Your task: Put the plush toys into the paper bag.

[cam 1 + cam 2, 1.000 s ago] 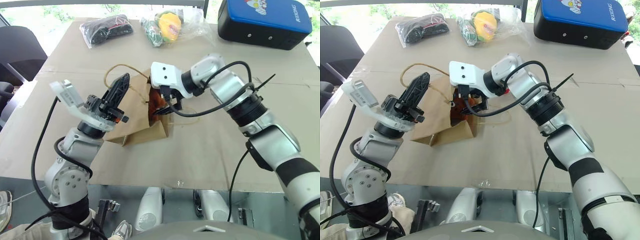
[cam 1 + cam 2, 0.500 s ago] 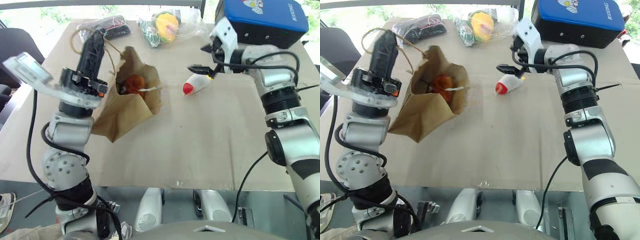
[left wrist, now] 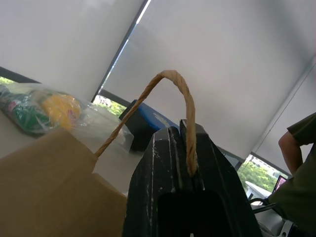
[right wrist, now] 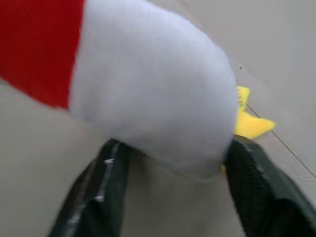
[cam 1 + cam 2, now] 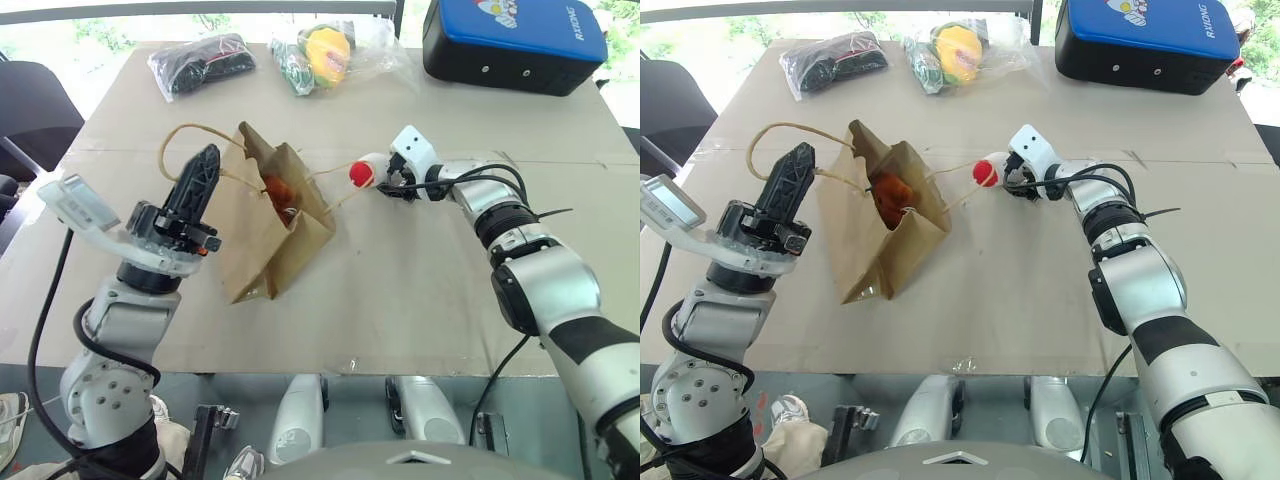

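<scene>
The paper bag (image 5: 270,225) is brown kraft, creased, slumped on the cardboard-covered table (image 5: 400,290) with its mouth gaping toward the far side; a brown plush toy (image 5: 279,193) sits inside it, only partly visible at the mouth. The white plush toy (image 5: 366,171) has a red end facing the bag and a yellow crest at its far side (the crest shows best in the right wrist view). It lies just beside the bag's mouth, its red end near the bag's second cord handle, which trails out toward it. The right gripper (image 5: 392,180) has its two black fingers (image 4: 98,197) set on either side of the toy's white body, part-way closed and pressing against its flanks, with the toy low over or on the table; I cannot tell which. The left gripper (image 5: 196,190) stands on the other side of the bag from that toy, pointing upward, its jaws pressed tight together on the bag's tan twisted-cord handle (image 3: 185,108), which loops up out of the fingertips. Beyond the bag, at the table's far edge, lie a black item in clear plastic (image 5: 200,62) and a yellow-green toy in clear plastic (image 5: 330,55), and farther toward the right arm's side a blue and black case (image 5: 515,42). All are well apart from the bag, and only the bag's second cord handle lies between the white toy and its mouth.
</scene>
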{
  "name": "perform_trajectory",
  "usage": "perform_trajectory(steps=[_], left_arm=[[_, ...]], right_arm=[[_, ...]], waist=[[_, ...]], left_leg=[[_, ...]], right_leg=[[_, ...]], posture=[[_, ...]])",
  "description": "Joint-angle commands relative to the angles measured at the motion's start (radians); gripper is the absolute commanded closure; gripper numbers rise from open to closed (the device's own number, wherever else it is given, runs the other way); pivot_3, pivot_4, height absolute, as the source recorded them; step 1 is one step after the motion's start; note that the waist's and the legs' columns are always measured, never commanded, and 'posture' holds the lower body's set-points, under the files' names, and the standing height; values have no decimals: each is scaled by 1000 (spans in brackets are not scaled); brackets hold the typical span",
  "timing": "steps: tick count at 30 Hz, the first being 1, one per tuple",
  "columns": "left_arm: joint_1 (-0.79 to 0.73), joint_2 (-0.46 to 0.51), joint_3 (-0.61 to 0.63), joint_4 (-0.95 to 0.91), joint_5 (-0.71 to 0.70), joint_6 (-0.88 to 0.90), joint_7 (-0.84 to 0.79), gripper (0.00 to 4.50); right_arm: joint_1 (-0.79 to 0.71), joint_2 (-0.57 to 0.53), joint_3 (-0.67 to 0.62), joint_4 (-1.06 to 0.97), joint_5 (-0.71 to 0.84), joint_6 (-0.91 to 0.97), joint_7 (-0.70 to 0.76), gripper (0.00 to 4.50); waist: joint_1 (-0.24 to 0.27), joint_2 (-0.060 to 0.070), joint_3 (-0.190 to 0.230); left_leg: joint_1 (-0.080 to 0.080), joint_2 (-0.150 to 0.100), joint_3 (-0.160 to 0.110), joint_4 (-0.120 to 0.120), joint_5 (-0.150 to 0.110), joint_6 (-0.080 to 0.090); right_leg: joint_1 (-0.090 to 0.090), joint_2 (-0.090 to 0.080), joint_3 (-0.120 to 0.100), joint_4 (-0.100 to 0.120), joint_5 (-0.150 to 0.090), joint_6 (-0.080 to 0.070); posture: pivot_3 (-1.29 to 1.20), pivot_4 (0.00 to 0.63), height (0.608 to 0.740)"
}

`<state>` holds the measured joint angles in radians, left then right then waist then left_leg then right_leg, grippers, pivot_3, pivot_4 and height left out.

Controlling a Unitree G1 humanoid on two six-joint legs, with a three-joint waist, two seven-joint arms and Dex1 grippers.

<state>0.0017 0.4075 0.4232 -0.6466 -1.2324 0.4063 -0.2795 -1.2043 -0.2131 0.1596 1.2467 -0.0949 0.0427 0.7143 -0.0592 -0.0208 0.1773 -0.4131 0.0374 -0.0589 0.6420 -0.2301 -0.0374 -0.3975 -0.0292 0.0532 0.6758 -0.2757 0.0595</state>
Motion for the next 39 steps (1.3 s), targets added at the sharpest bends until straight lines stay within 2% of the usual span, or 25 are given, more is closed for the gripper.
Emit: perform_trajectory(steps=[1, 2, 9, 15, 18, 24, 28, 31, 35, 39], left_arm=[[-13, 4, -3, -35, 1, -23, -1, 4500], [-19, 4, -7, -31, -1, -23, -3, 4500], [-86, 4, -45, 15, -22, -6, -28, 4500], [-164, 3, -91, 66, -53, 22, -58, 4500], [-213, -5, -114, 98, -54, 33, -71, 4500], [-284, -20, -143, 140, -48, 45, -88, 4500], [-297, -23, -148, 148, -44, 49, -93, 4500], [-289, -29, -160, 141, -35, 51, -95, 4500], [-252, -30, -177, 118, -6, 55, -104, 4500], [-250, -32, -201, 103, 61, 41, -93, 4500]], right_arm=[[-12, -39, -30, -61, 11, -92, 21, 4023], [0, -50, -32, -83, 11, -121, 32, 4453], [138, -181, -33, -384, -13, -156, 31, 4453], [239, -251, -85, -823, 7, 11, -35, 4453], [245, -256, -81, -951, -13, 64, -68, 4453], [257, -238, -28, -1087, -44, 93, -85, 4453], [320, -207, 78, -1165, -59, 63, -23, 4453], [350, -191, 167, -1208, -30, -21, 86, 4453], [321, -167, 255, -1136, -31, -148, 188, 4453], [295, -140, 279, -1046, -36, -237, 222, 4453]], waist=[[1, 0, 0], [2, 0, 0], [17, 0, 0], [17, 1, 0], [15, 0, 0], [21, 0, 0], [18, 0, 0], [18, 0, 0], [19, 0, 0], [21, 0, 0]], left_leg=[[0, 0, 0, 0, 0, 0], [0, 0, 0, 0, 0, 0], [0, 0, 0, 1, 0, 0], [-1, 0, 0, 2, 0, 0], [0, 1, 0, 1, 0, 0], [-1, 0, 0, 3, 0, 0], [-1, 1, -1, 2, 0, 0], [-1, 1, -1, 2, 0, 0], [-1, 1, -1, 3, 0, 0], [-1, 1, -1, 3, 0, 0]], right_leg=[[0, 0, 0, 0, 0, 0], [0, 0, 0, 0, 0, 0], [0, 0, 0, 0, 0, 0], [0, 0, 0, 0, 0, 0], [0, 1, 0, 1, 0, 0], [0, 1, 0, 0, 0, 0], [0, 1, 0, 0, 0, 0], [0, 1, 0, 1, 0, 0], [0, 1, -1, 0, 0, 0], [0, 1, -1, 1, 0, 0]], posture=[[0, 150, 740], [0, 150, 740], [0, 150, 740], [0, 150, 740], [0, 150, 740], [0, 150, 740], [0, 150, 740], [0, 150, 740], [0, 150, 740], [0, 150, 740]])
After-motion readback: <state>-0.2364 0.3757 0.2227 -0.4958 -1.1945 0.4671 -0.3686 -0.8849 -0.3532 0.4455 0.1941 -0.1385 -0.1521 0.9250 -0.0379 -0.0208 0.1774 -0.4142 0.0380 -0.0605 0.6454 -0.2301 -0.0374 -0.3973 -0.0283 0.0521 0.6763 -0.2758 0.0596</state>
